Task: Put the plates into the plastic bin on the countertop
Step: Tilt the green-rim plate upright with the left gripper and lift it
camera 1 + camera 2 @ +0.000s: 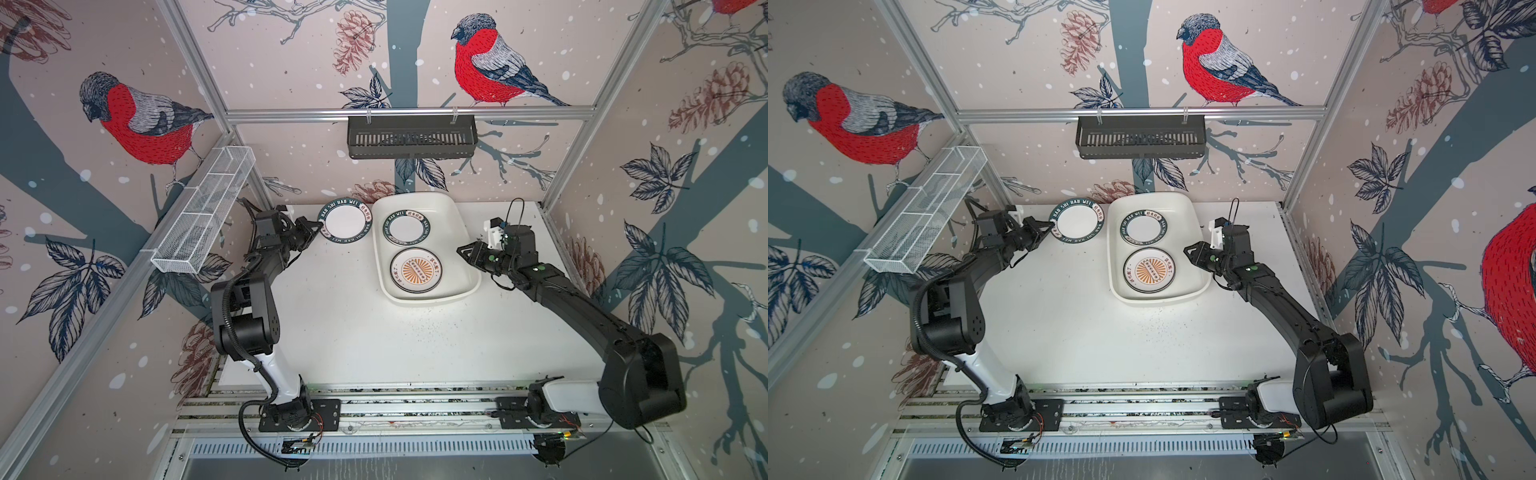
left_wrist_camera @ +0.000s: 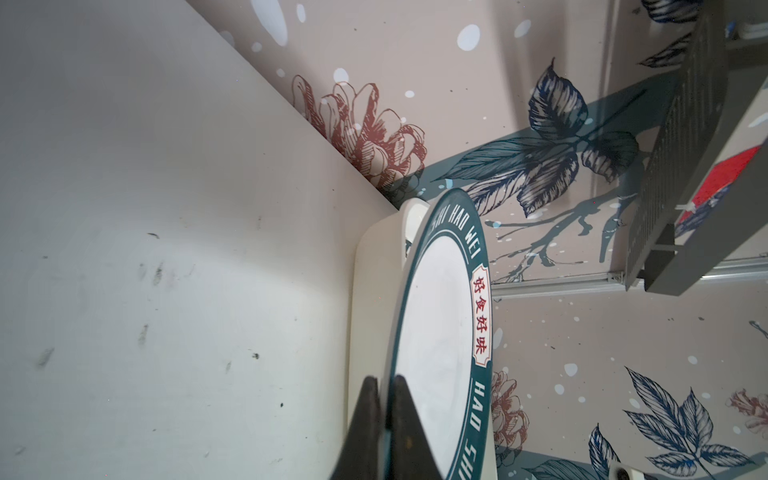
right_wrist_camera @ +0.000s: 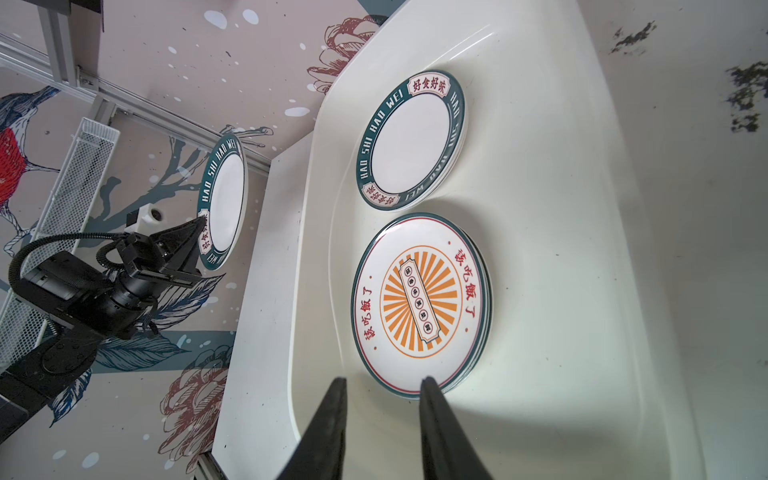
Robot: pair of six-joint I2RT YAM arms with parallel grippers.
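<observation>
At left: pinches with left gripper (image 1: pixel 318 227) the rim of a teal-rimmed plate (image 1: pixel 345 222), lifted beside the plastic bin (image 1: pixel 465 232). At right: hovers with right gripper (image 3: pixel 382 380) parted and empty over bin rim, sunburst plate (image 3: pixel 419 303) just ahead, inside.

Near half of the tabletop (image 1: pixel 353 332) bare; wide passage between the arms. Plastic bin (image 1: pixel 419 201) at back centre: teal-rimmed stack (image 1: pixel 407 227) and sunburst stack (image 1: pixel 415 269) cover most of its floor, bare strip along its right wall. Left of it, teal-rimmed plate (image 1: pixel 345 224) pinched in left hand (image 1: pixel 319 226) fills the gap. Right hand (image 1: pixel 459 250), jaws parted and empty, hangs over the bin's right rim. Black slatted basket (image 1: pixel 411 137) overhangs the back wall.
</observation>
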